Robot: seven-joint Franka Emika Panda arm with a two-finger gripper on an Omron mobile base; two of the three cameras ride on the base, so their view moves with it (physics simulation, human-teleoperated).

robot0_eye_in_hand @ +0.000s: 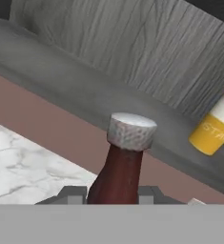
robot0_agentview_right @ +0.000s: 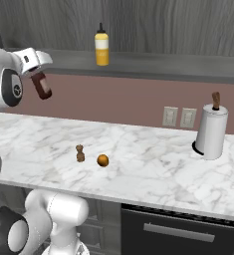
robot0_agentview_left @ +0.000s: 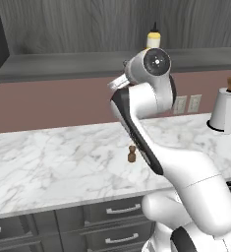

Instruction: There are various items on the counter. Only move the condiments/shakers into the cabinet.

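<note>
Sauce bottle point(robot0_eye_in_hand: 120, 167) sits bottom center of your hand view, clamped between the gripper point(robot0_eye_in_hand: 112, 194) jaws, closed tight on its body; in the right base view it hangs at upper left, short of the cabinet ledge point(robot0_agentview_right: 153, 63). Yellow squeeze bottle point(robot0_agentview_right: 101, 46) is already on that ledge, so one of three looks done. Pepper shaker point(robot0_agentview_right: 80, 153) remains mid-frame on the marble counter point(robot0_agentview_right: 153, 169), beside the orange fruit point(robot0_agentview_right: 103, 160). Paper towel roll point(robot0_agentview_right: 210, 130) stands at right, outlets point(robot0_agentview_right: 178, 117) on the pink backsplash.
</note>
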